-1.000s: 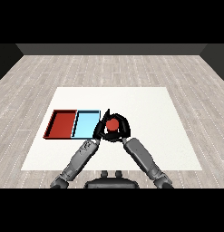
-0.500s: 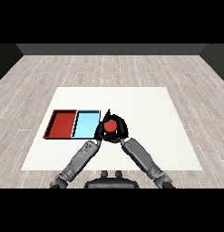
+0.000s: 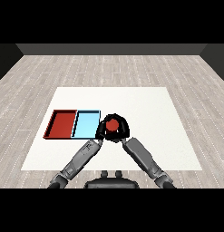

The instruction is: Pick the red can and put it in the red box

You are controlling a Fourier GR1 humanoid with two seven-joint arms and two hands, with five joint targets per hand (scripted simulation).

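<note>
The red can [image 3: 112,124] stands just right of the light blue tray [image 3: 86,123], with its red top showing. My right hand [image 3: 123,130] is curled round it, dark fingers arching over its far side. My left hand [image 3: 100,132] sits close against the can's left side, by the blue tray's right rim. Further left, touching the blue tray, lies the red tray [image 3: 62,123], which holds nothing.
The white table [image 3: 145,108] stretches wide to the right of and beyond the hands. Its near edge runs under both forearms. Grey wooden floor surrounds it.
</note>
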